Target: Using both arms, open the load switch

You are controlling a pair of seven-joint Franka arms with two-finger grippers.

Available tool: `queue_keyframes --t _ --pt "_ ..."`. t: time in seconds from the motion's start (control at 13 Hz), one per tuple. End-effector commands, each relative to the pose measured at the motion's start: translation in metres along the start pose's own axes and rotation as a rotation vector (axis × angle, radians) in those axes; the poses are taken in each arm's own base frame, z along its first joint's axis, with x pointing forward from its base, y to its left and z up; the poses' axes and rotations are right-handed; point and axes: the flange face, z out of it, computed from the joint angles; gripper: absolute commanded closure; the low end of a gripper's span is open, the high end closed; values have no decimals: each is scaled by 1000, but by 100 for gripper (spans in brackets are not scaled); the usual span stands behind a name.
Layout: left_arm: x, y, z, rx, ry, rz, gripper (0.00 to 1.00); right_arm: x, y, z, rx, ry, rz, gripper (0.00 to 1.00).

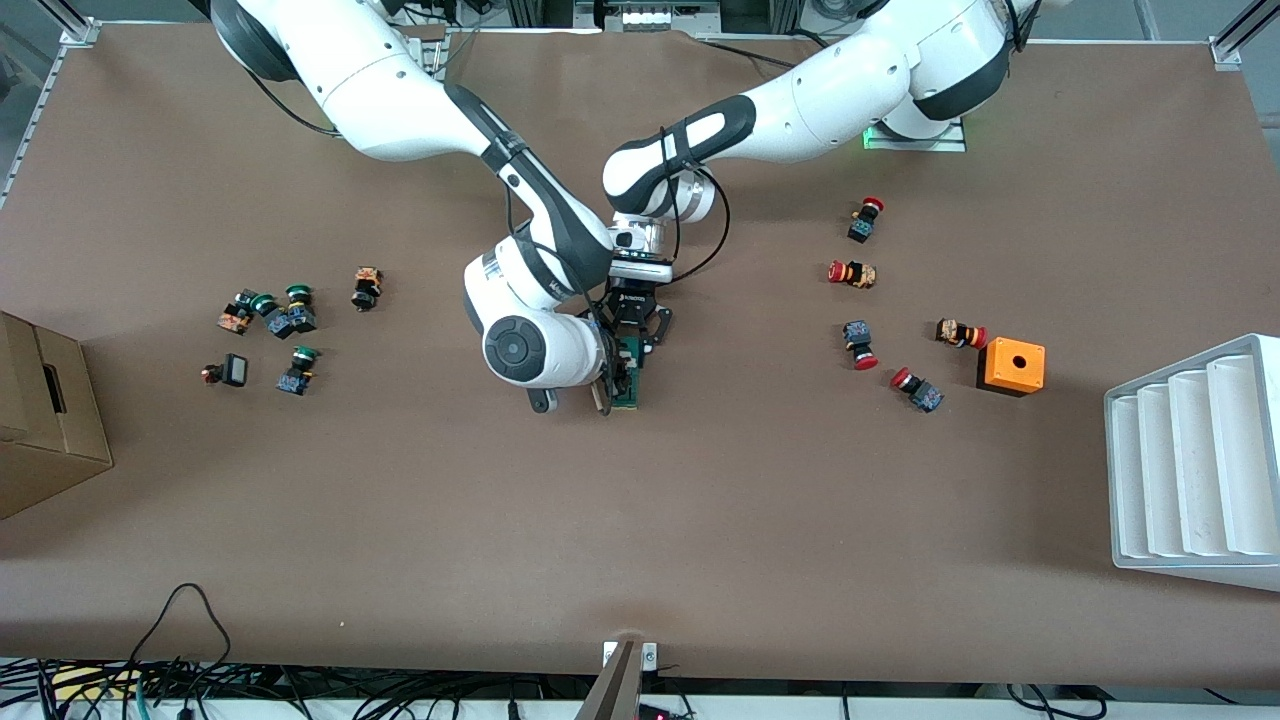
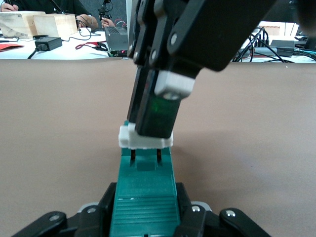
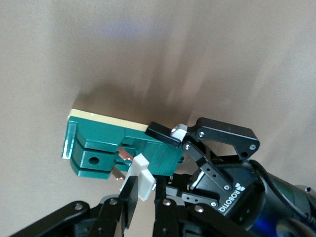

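Load switch [image 1: 627,374], mid-table, well apart from orange box [image 1: 1011,366]: rigid, light plastic. Your left claw [image 1: 632,338] grips its green body; right claw [image 1: 603,385] pinches its white tab [image 3: 138,176]. Pull there gently.

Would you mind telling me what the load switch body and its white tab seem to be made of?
The load switch body looks like moulded plastic: opaque dark green, matte sheen, crisp ribbed edges. The white tab also seems plastic, smooth and slightly glossy, though this can't be confirmed.
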Motion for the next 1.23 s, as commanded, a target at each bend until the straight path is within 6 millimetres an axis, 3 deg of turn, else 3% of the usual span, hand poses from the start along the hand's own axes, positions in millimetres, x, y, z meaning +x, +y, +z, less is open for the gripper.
queue_keyframes --t 0.0,0.31,0.54,0.85,1.0,1.08,1.15 --pt "-15 1 0 -11 -15 -4 58 -5 8 12 -3 27 -23 82" --pt "-14 1 1 -10 -14 -5 58 -5 10 21 -8 41 -30 82" --pt "-15 1 0 -11 -15 -4 58 6 14 42 11 59 -27 82" --pt "-15 1 0 -11 -15 -3 58 11 10 35 18 58 -22 81" --pt "-14 1 1 -10 -14 -5 58 15 8 6 29 47 -13 69" --pt "-15 1 0 -11 -15 -3 58 14 6 -18 51 39 -13 43" --pt "-14 0 2 -8 -14 -4 58 17 7 -38 53 38 -12 32"
